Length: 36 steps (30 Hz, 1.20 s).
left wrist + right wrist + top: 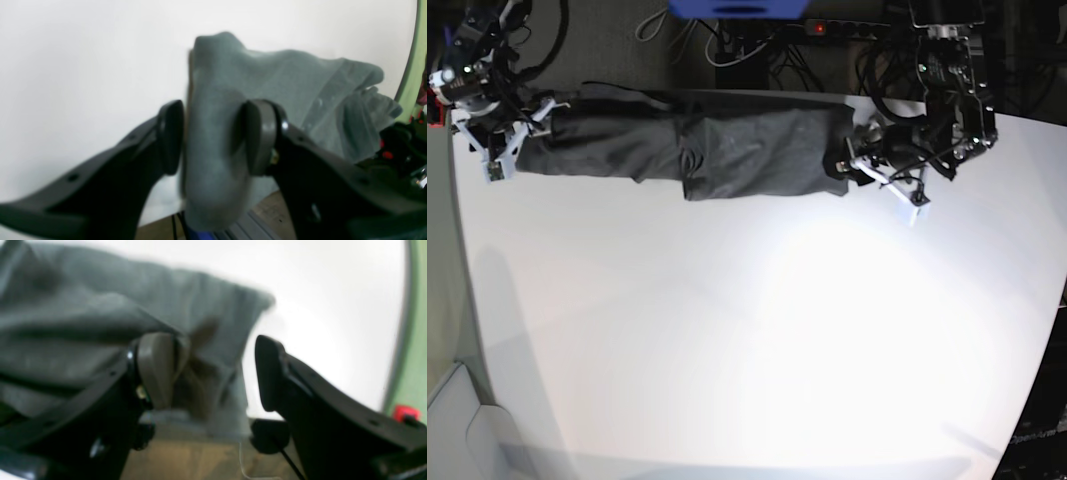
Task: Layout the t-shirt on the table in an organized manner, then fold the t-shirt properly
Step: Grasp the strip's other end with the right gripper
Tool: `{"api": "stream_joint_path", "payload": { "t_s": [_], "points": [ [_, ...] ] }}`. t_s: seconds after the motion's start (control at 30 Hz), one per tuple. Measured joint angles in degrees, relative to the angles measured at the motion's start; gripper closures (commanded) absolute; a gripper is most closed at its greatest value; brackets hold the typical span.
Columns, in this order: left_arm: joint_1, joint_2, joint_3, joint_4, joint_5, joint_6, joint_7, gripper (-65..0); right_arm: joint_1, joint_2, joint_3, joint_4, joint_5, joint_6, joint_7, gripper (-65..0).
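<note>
The dark grey t-shirt [727, 150] lies bunched into a long band along the far edge of the white table [747, 330], stretched between both grippers. In the base view my left gripper [859, 157] is at the shirt's right end. In the left wrist view it [213, 136] is part open around a thick fold of the t-shirt [267, 76]. My right gripper [512, 140] is at the shirt's left end. In the right wrist view it [213, 373] is open. The t-shirt [100, 306] lies against one finger [156, 370], with a gap to the other.
The shirt lies close to the table's far edge. Behind that edge are cables and a power strip [827, 28] and a blue object [737, 8]. The table's rounded rim meets a green surface [413, 66]. Floor shows under both grippers.
</note>
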Motion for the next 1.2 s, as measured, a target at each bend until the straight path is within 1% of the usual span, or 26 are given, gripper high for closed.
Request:
{"api": "stream_joint_path", "payload": {
  "t_s": [0.13, 0.43, 0.63, 0.97, 1.03, 1.1, 1.13, 1.2],
  "points": [
    [0.2, -0.1, 0.0, 0.2, 0.0, 0.0, 0.0, -29.0, 0.7, 0.1, 0.3, -3.7, -0.7, 0.0, -1.1, -38.8],
    [0.5, -0.2, -0.1, 0.2, 0.0, 0.0, 0.0, -29.0, 0.9, 0.3, 0.3, -4.1, -0.5, 0.0, -0.4, -38.8],
    [0.5, -0.2, -0.1, 0.2, -0.1, 0.0, 0.0, -29.0, 1.8, 0.4, 0.3, -7.8, 0.4, -0.2, 0.6, -38.8],
    [0.5, -0.3, -0.1, 0.2, 0.0, 0.0, 0.1, -29.0, 2.1, 0.2, 0.3, -8.0, 0.3, -0.2, 1.1, -37.7],
    [0.1, -0.3, -0.1, -0.2, 0.0, 0.0, 0.2, -28.8, 2.1, -0.4, 0.3, -8.2, -0.1, -0.2, 1.8, -33.6],
    [-0.2, 0.0, -0.1, -0.2, 0.2, 0.0, 0.2, -28.0, 2.3, -0.4, 0.3, -8.9, 0.5, -0.3, 2.2, -25.6],
    [-0.3, 0.0, 0.0, -0.2, 0.2, 0.2, 0.2, -25.9, 2.4, -0.4, 0.3, -8.9, 0.6, -0.2, 2.1, -21.4],
    [-0.7, 0.0, 0.0, -0.3, 0.2, 0.2, 0.2, -17.3, 2.5, -0.8, 0.2, -8.9, 1.1, -0.2, 2.1, -10.5]
  ]
}}
